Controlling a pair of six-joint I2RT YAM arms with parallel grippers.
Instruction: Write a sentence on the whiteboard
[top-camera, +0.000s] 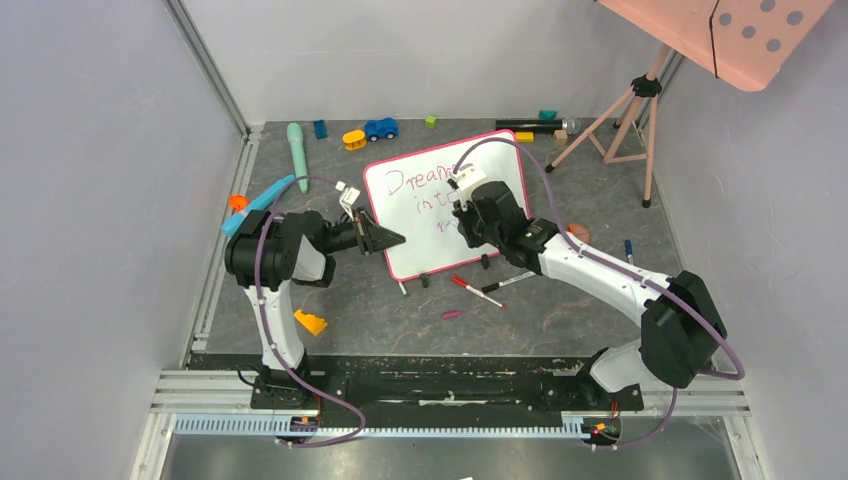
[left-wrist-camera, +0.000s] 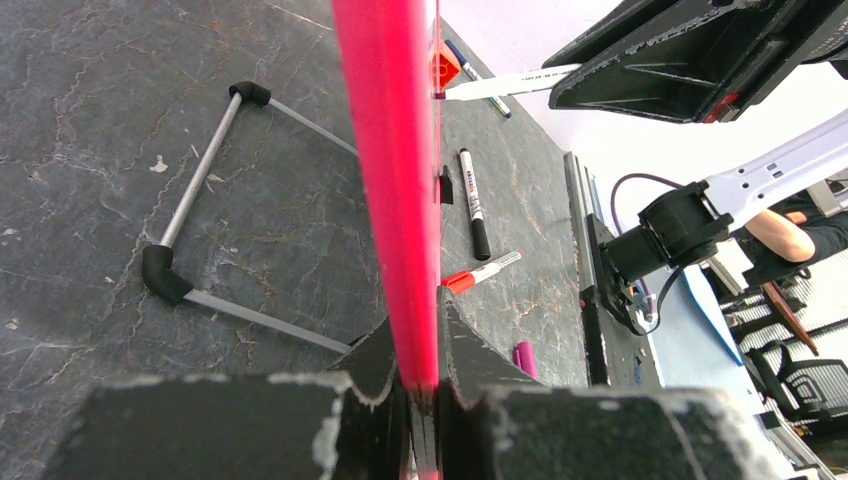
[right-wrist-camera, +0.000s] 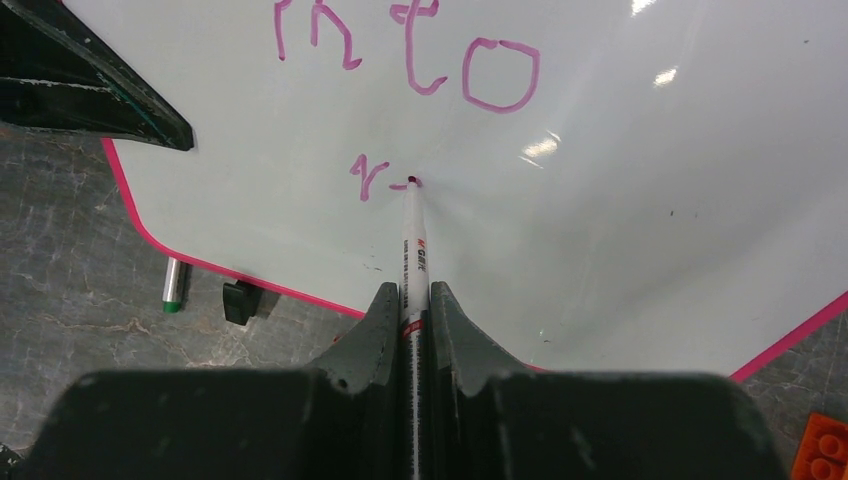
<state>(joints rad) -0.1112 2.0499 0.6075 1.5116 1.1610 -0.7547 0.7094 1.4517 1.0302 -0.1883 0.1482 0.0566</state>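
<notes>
The whiteboard (top-camera: 410, 245) stands tilted at mid-table, white with a pink-red frame (left-wrist-camera: 390, 150). My left gripper (top-camera: 395, 240) is shut on its left edge; in the left wrist view the jaws (left-wrist-camera: 415, 330) pinch the frame from both sides. My right gripper (top-camera: 462, 222) is shut on a white marker (right-wrist-camera: 413, 240), whose purple tip touches the whiteboard (right-wrist-camera: 620, 200). The sentence (top-camera: 420, 180) is in purple: "Dream…" on top, "into" (right-wrist-camera: 410, 50) below, and a third line with just "r" and a short stroke (right-wrist-camera: 372, 178) at the tip.
In front of the board lie a red-capped marker (top-camera: 475, 291), a black-capped marker (top-camera: 508, 282) and a purple cap (top-camera: 452, 314). A green-ended marker (right-wrist-camera: 174, 285) lies beside a black clip foot (right-wrist-camera: 238, 300). Toys line the back; a tripod (top-camera: 625, 110) stands back right, an orange brick (top-camera: 310, 322) near left.
</notes>
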